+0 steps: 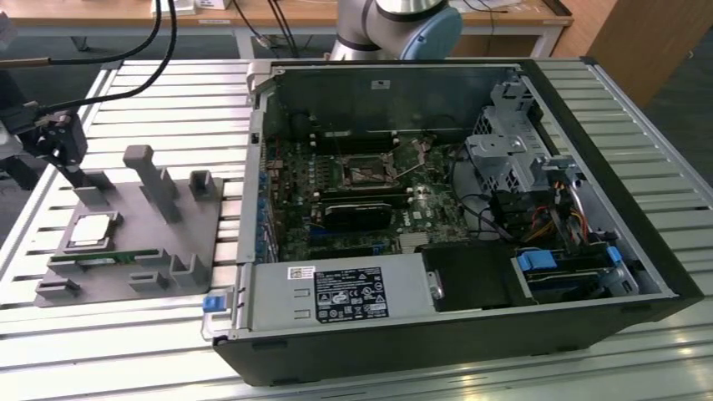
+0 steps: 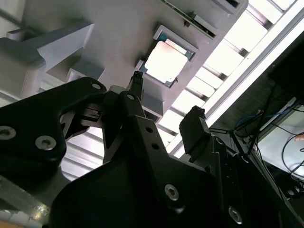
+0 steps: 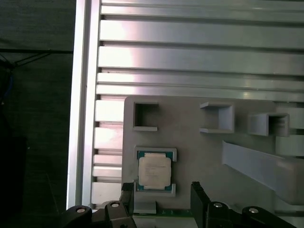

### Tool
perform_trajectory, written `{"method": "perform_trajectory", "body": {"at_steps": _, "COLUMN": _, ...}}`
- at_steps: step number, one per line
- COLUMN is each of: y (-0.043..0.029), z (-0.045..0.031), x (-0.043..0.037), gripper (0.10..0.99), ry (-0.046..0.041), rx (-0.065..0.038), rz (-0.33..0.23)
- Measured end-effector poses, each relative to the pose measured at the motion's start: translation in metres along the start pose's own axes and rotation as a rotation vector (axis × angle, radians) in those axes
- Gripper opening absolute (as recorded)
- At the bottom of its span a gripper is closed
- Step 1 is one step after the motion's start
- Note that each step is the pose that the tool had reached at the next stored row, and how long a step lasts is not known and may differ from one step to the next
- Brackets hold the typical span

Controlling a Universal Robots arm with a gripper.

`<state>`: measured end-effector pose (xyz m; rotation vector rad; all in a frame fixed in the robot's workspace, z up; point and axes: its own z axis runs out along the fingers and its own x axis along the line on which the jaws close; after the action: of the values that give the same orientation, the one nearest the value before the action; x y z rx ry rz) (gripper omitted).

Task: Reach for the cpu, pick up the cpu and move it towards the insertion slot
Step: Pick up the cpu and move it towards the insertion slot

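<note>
Gripper [image 3: 161, 189] fingers [image 3: 197, 190] sit closest to the lens in both wrist views, spread apart with nothing between them. Cpu [image 3: 154, 172] lies flat in its square pocket on the grey fixture plate [image 3: 199, 156], just beyond my fingertips and not in contact. Exterior view: I hang over the plate at that view's left, above the slatted aluminium table [image 1: 167, 83]. Insertion slot [image 1: 366, 174] is on the motherboard [image 1: 423, 215] inside the open computer case [image 1: 446, 334], well apart from the cpu.

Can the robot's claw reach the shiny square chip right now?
Probably yes. The gripper hangs open just above the cpu, which lies uncovered on the gray holder plate; nothing sits between them.
</note>
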<state>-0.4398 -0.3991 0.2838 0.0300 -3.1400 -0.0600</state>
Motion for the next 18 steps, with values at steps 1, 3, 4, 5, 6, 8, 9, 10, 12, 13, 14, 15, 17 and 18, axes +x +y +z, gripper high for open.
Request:
{"method": "perform_trajectory", "body": {"at_steps": 1, "y": -0.0001, "z": 0.0012, "x": 0.0, "gripper": 0.588, "ry": 0.0, "rx": 0.0, "rz": 0.0}}
{"method": "perform_trajectory", "body": {"at_steps": 3, "y": -0.0003, "z": 0.0038, "x": 0.0001, "gripper": 0.588, "ry": 0.0006, "rx": 0.0, "rz": 0.0}}
{"method": "perform_trajectory", "body": {"at_steps": 4, "y": -0.0005, "z": 0.0053, "x": 0.0001, "gripper": 0.588, "ry": 0.001, "rx": 0.0, "rz": 0.0}}
{"method": "perform_trajectory", "body": {"at_steps": 5, "y": -0.0007, "z": 0.007, "x": 0.0, "gripper": 0.588, "ry": 0.002, "rx": 0.0, "rz": 0.0}}
{"method": "perform_trajectory", "body": {"at_steps": 6, "y": -0.001, "z": 0.0087, "x": 0.0001, "gripper": 0.588, "ry": 0.0032, "rx": 0.0, "rz": 0.0}}
{"method": "perform_trajectory", "body": {"at_steps": 8, "y": -0.0015, "z": 0.0124, "x": 0.0001, "gripper": 0.588, "ry": 0.0046, "rx": 0.0, "rz": 0.0}}
{"method": "perform_trajectory", "body": {"at_steps": 9, "y": -0.0018, "z": 0.0142, "x": 0.0002, "gripper": 0.588, "ry": 0.0047, "rx": 0.0, "rz": 0.0}}
{"method": "perform_trajectory", "body": {"at_steps": 10, "y": -0.002, "z": 0.0161, "x": 0.0002, "gripper": 0.588, "ry": 0.0048, "rx": 0.0, "rz": 0.0}}
{"method": "perform_trajectory", "body": {"at_steps": 12, "y": -0.0026, "z": 0.0197, "x": 0.0002, "gripper": 0.588, "ry": 0.0048, "rx": 0.0, "rz": 0.0}}
{"method": "perform_trajectory", "body": {"at_steps": 13, "y": -0.0028, "z": 0.0215, "x": 0.0003, "gripper": 0.588, "ry": 0.0049, "rx": 0.0, "rz": 0.0}}
{"method": "perform_trajectory", "body": {"at_steps": 14, "y": -0.003, "z": 0.0233, "x": 0.0003, "gripper": 0.588, "ry": 0.0049, "rx": 0.0, "rz": 0.0}}
{"method": "perform_trajectory", "body": {"at_steps": 15, "y": -0.0032, "z": 0.0251, "x": 0.0003, "gripper": 0.588, "ry": 0.0048, "rx": 0.0, "rz": 0.0}}
{"method": "perform_trajectory", "body": {"at_steps": 17, "y": -0.0036, "z": 0.0286, "x": 0.0003, "gripper": 0.588, "ry": 0.0049, "rx": 0.0, "rz": 0.0}}
{"method": "perform_trajectory", "body": {"at_steps": 18, "y": -0.0037, "z": 0.0303, "x": 0.0003, "gripper": 0.6, "ry": 0.005, "rx": 0.0, "rz": 0.0}}
